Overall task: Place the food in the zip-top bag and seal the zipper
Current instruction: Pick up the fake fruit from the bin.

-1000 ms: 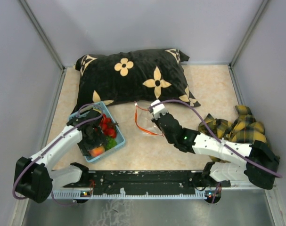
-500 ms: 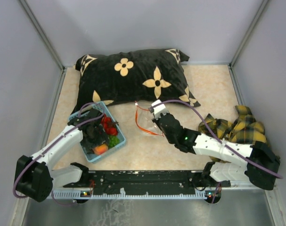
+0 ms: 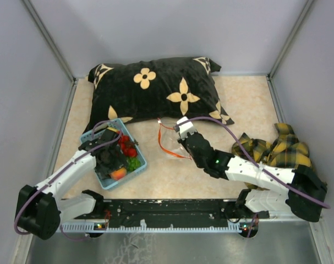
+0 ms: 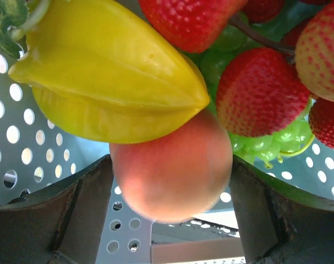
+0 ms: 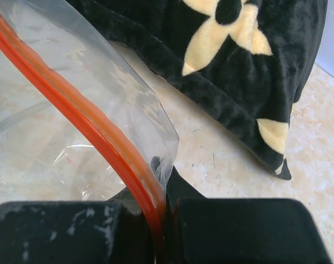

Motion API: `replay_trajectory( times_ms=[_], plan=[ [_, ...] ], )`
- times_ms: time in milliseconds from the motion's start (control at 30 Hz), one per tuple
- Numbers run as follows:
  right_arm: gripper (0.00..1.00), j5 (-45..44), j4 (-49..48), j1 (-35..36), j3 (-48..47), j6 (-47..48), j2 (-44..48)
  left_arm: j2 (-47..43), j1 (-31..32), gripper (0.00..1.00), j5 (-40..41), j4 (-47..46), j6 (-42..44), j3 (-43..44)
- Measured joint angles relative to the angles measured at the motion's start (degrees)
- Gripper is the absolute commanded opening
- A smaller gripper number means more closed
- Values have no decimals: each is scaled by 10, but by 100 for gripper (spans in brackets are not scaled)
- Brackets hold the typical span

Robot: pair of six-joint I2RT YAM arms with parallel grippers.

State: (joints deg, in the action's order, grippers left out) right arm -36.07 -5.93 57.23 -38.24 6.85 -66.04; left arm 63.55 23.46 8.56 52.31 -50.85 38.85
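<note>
From above: saw a light blue basket (image 3: 126,176) at 8 o'clock on the worktop (image 3: 249,104), with toy food (image 3: 128,149) in it. Found the left hand (image 3: 111,165) down inside the basket. Spotted the zip-top bag (image 3: 171,140) held up near the middle, at 3 o'clock from the basket and apart from it. Saw the right hand (image 3: 179,131) at the bag's 2 o'clock edge. Noticed a black pillow (image 3: 155,88) with flowers at 12 o'clock and a yellow checked cloth (image 3: 277,148) at 4 o'clock.

From the left wrist: saw a peach (image 4: 172,165) at 6 o'clock, right between the two fingers (image 4: 78,220). Had those fingers wide apart, one close up on each side. Could not tell if the peach was squeezed. Saw a yellow star fruit (image 4: 111,88) at 10 o'clock, touching the peach. Saw strawberries (image 4: 260,91) at 2 o'clock and green grapes (image 4: 266,143) at 4 o'clock.

From the right wrist: found the hand shut tight, pinching the red zipper (image 5: 100,137) at 6 o'clock. Saw the clear bag spread out toward 9 o'clock and the pillow at 1 o'clock.
</note>
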Motion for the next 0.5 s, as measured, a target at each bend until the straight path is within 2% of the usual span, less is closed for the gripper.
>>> replay_trajectory(
  times_ms=[167, 267, 500],
  plan=[
    [2, 2, 1, 0, 0, 0, -2, -5, 0, 87, 4, -33, -6, -29],
    [2, 4, 2, 0, -1, 0, -2, -5, 0, 85, 5, -43, -8, -35],
    [2, 4, 17, 0, -3, -4, -2, -29, 0, 68, 8, -43, -9, -34]
  ],
)
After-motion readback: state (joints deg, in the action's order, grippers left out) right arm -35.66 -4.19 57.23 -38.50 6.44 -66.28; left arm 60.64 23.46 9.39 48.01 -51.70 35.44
